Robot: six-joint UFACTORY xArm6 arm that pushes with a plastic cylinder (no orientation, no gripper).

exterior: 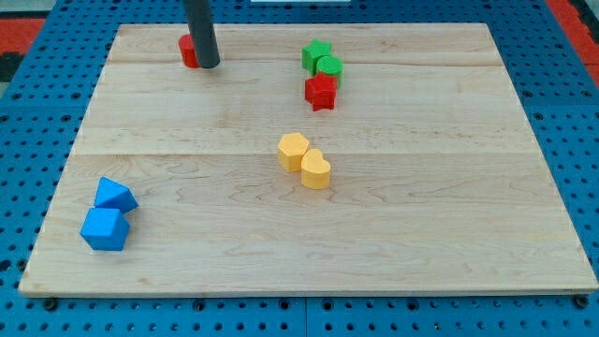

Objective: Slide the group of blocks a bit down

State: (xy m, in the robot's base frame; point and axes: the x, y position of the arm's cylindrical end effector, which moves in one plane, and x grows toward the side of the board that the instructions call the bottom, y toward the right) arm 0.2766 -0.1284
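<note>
My tip (208,66), the lower end of a straight dark rod with no jaws to open or close, rests on the pale wooden board (421,215) at the far left, touching a small red cylinder (188,51) partly hidden behind it. To the right, at the far edge, sits a tight group: a green star-shaped block (316,54), a green cylinder (329,66) and a red star block (320,91). Near the middle, two yellow blocks touch: a hexagonal one (293,151) and a heart-shaped one (315,170). At the near left lie a blue block (114,196) and a blue cube (104,229), touching.
</note>
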